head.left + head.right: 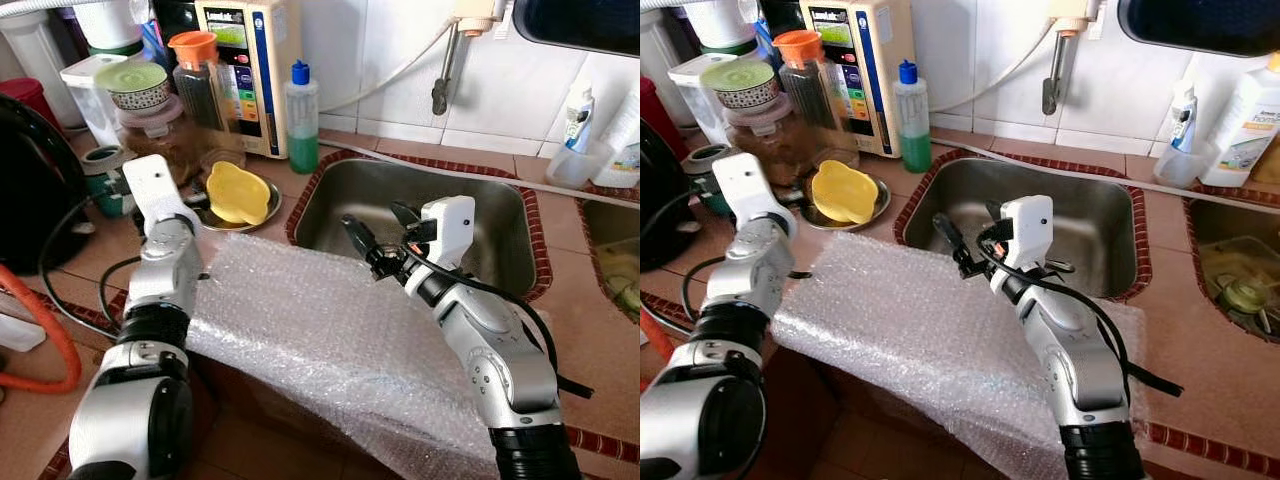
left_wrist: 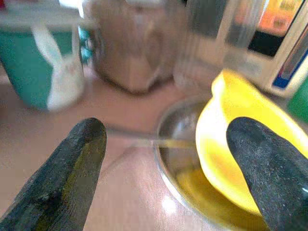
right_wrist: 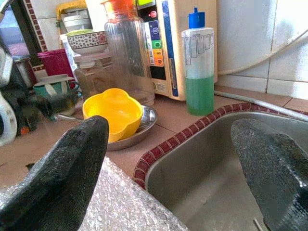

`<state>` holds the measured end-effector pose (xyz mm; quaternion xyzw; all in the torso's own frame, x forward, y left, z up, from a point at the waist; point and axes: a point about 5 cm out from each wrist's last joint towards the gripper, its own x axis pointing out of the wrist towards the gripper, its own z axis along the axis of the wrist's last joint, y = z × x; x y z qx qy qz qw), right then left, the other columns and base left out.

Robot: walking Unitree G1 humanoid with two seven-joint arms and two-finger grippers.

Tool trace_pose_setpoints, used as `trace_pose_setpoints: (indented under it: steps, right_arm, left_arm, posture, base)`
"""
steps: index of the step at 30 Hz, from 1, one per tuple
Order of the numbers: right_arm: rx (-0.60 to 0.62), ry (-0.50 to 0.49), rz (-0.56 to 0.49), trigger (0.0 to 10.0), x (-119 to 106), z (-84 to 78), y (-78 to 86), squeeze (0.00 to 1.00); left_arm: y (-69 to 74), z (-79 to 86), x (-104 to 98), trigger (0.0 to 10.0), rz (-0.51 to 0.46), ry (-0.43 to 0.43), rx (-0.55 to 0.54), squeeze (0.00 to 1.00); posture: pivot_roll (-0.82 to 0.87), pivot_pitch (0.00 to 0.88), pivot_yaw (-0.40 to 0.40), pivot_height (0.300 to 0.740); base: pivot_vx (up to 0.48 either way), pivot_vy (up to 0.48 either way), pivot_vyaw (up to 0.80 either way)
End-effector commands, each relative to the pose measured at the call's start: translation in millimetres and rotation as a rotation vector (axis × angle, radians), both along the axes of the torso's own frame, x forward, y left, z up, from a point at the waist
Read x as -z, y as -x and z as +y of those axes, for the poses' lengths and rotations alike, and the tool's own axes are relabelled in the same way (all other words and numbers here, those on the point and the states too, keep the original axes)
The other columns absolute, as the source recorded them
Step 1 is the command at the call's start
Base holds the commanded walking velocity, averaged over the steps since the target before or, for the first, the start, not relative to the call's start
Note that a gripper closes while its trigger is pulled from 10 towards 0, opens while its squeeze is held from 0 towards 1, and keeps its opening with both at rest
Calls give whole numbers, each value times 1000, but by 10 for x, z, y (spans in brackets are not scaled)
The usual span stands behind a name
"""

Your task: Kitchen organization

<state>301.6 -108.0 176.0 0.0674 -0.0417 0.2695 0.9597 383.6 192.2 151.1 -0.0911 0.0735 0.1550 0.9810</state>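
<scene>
The yellow bowl [image 1: 237, 190] sits tilted in a small steel dish [image 1: 262, 210] on the counter [image 1: 590, 310], just past the far edge of the bubble wrap [image 1: 330, 340] and to the left of the sink [image 1: 430, 220]. The left tool [image 1: 196, 199] is the near one. Its two black fingers [image 2: 72, 168] are apart, and the bowl is just ahead of it, at about 2 o'clock, nearly touching one finger. I think this tool should go for the bowl, since it only needs a short push forward and a bit to the right. The bowl's rim leans up on one side, so a finger could slip inside that rim. The right tool [image 1: 378, 233] is open too, with its fingers wide apart. It hangs over the near left corner of the sink, and the bowl lies well off at about 10 o'clock from it. Some jars [image 1: 165, 135] stand close behind the bowl, so a long push might bump them.
</scene>
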Motion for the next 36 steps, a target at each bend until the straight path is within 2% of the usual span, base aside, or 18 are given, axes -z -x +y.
trace_pose_setpoints:
  steps: [1,4,5,8,14,17,29,36]
  right_arm:
    - [2,1,-18,10000,-31,13,18,0]
    - [5,0,-17,10000,-29,12,16,0]
    - [13,-2,-14,10000,-25,2,9,0]
    - [32,-7,-1,10000,-18,-16,-11,0]
    - [42,-16,1,10000,-18,-12,-24,0]
    - [51,-19,2,10000,-14,-21,-28,0]
    - [78,-21,-13,10000,-36,-42,-43,0]
    - [83,-22,-16,10000,-40,-51,-45,0]
  left_arm:
    - [22,74,26,10000,6,3,-18,0]
    - [25,58,20,10000,-9,7,-3,0]
    - [47,-2,-11,10000,-43,-17,33,0]
    - [119,-61,1,10000,-66,-57,70,0]
    - [206,-49,111,10000,-28,-39,75,0]
    - [227,-37,100,10000,-27,-64,90,0]
    - [208,-71,43,10000,-19,-48,124,0]
    - [209,-84,42,10000,-12,-45,130,0]
  posture:
    - [33,0,84,740]
    - [34,0,83,740]
    - [36,0,84,740]
    - [39,0,82,740]
    - [43,0,84,740]
    - [45,0,86,740]
    - [37,0,96,740]
    - [37,0,98,740]
  base:
    - [0,0,0]
    - [0,0,0]
    - [0,0,0]
    - [0,0,0]
    - [0,0,-780]
    - [0,0,-731]
    - [0,0,-36]
    - [0,385,0]
